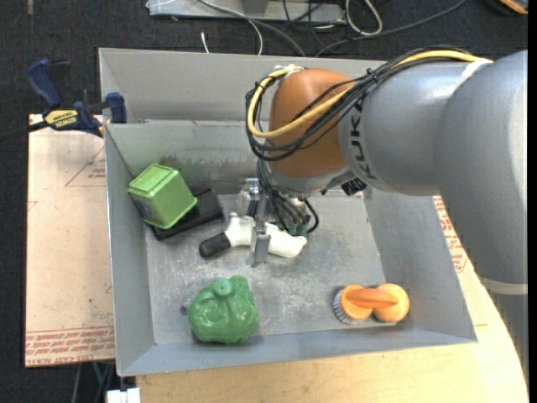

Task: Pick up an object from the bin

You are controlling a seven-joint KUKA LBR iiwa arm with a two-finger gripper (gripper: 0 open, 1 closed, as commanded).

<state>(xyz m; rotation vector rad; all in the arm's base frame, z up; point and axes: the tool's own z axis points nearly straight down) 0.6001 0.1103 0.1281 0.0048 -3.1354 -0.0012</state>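
A grey metal bin [126,259] with a scuffed floor holds a handful of loose things as the KUKA arm [445,133] reaches in from the right. The claw [258,243], under an orange wrist cover [306,124] looped with yellow and black cables, stands low at the bin's middle. It is right at a small white tool with a black handle [287,244] that lies flat, handle pointing left. The claw's tip crosses the white body. From this angle it cannot be told whether the claw is apart, together or clamped on the tool, and the tool looks to rest on the bin floor.

At the far left a green box [161,194] sits tilted on a flat black slab [191,215], which lies just beside the handle's end. A green lumpy toy [222,312] lies at the near edge and an orange-and-yellow piece [375,302] at the near right, both well apart from the claw.

The task appears to be at the grasp itself: approach done, lift not yet begun. The next move likely calls for a firm closing across the tool's narrow white middle, then a straight rise. The claw would need to keep clear of the black slab, and the tool should come up level rather than swinging by its handle.
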